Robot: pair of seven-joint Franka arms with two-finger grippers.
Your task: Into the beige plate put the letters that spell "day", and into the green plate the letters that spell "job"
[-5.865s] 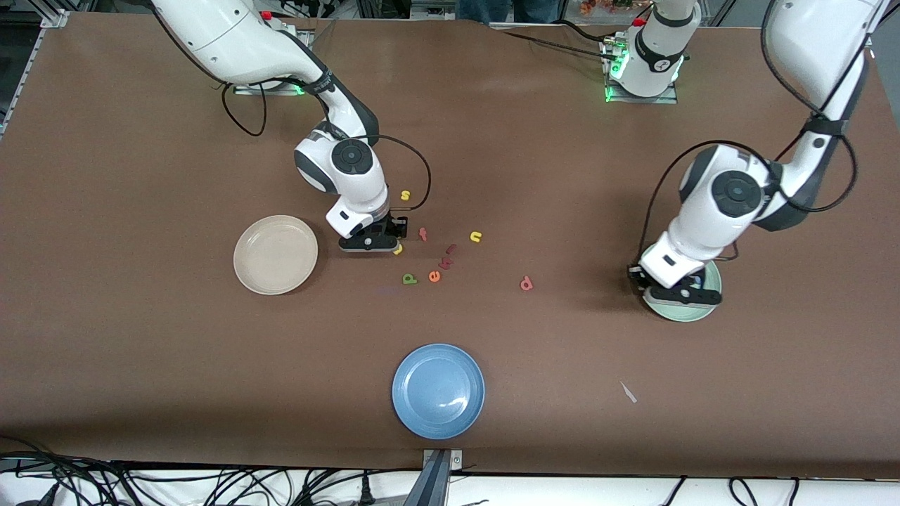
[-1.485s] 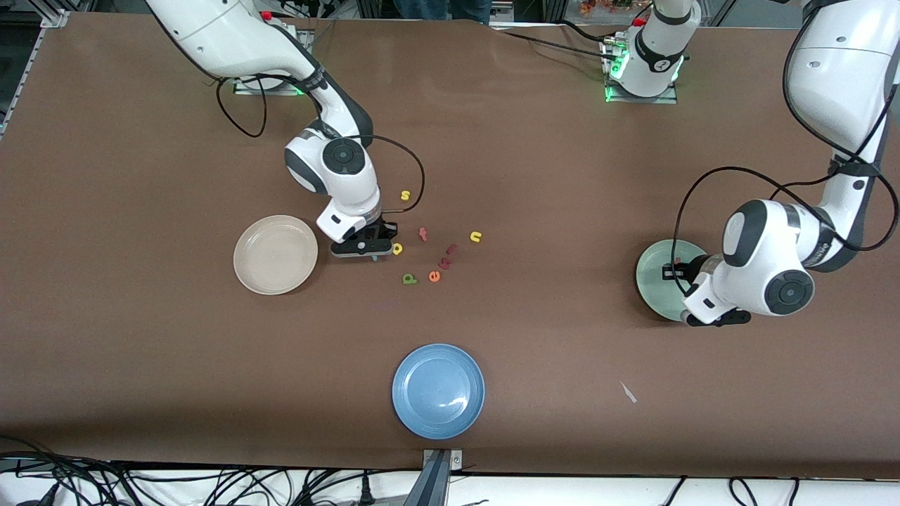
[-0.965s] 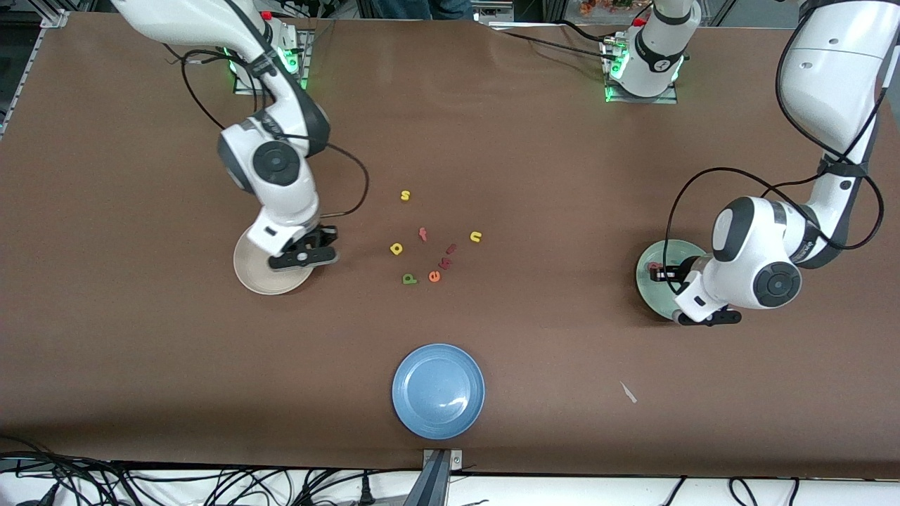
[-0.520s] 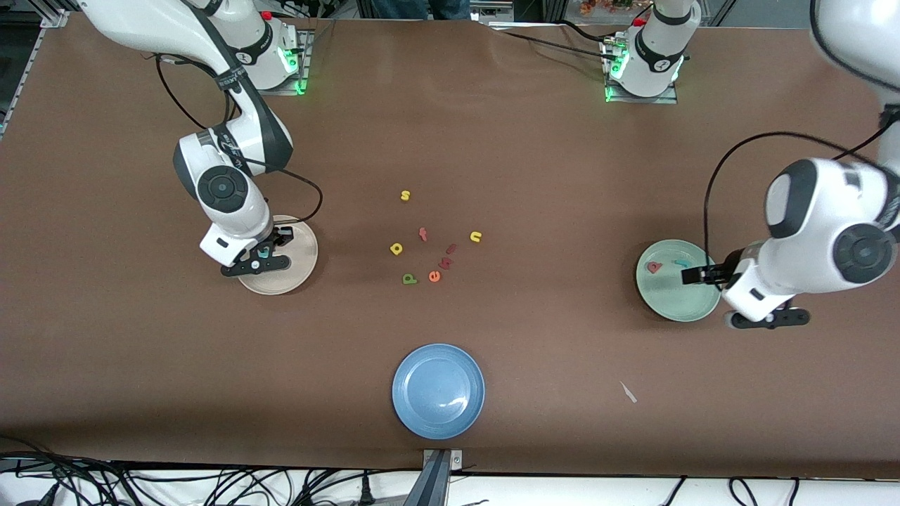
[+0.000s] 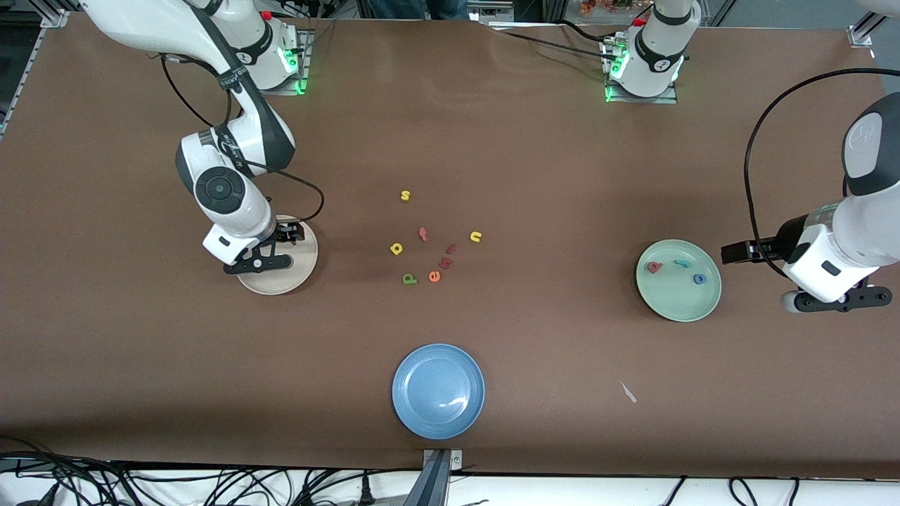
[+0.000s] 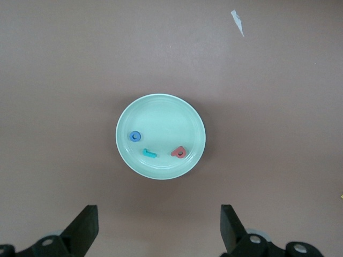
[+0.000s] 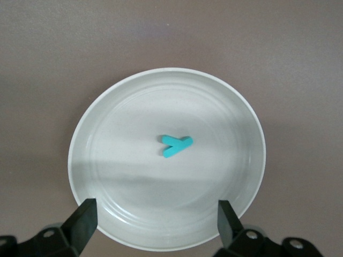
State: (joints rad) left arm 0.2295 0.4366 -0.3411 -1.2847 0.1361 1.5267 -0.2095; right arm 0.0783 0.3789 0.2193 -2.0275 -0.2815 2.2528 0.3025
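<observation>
Nearest the front camera I see the blue plate (image 5: 438,391), unchanged, with a small pale scrap (image 5: 628,392) lying toward the left arm's end of the table.

Farther up, the green plate (image 5: 706,303) now shows all of its contents: the pinkish-red "b" (image 5: 654,267), the teal "j" (image 5: 680,264) and the blue "o" (image 5: 699,279). Half a second ago the "o" was hidden under the left arm. The left gripper (image 5: 740,251) has withdrawn from over the plate and now hangs over bare table at the left arm's end, its fingers spread wide and empty, as the left wrist view confirms (image 6: 158,227).

In the loose cluster at mid-table, nothing has shifted: the green "d" (image 5: 409,279), orange "e" (image 5: 434,276), dark red letters (image 5: 448,257), yellow "a" (image 5: 396,248), yellow "n" (image 5: 476,237) and, farthest, yellow "s" (image 5: 405,195). The "d" and "a" are not yet in a plate.

The beige plate (image 5: 301,270) sits toward the right arm's end. The right gripper (image 5: 285,236) hovers over it as it did half a second ago, but its fingers have gone from partly open to fully parted. The teal "y" (image 7: 174,145) now lies free near the plate's centre, seen in the right wrist view between the open fingers (image 7: 155,225); the front view hides it under the arm.
</observation>
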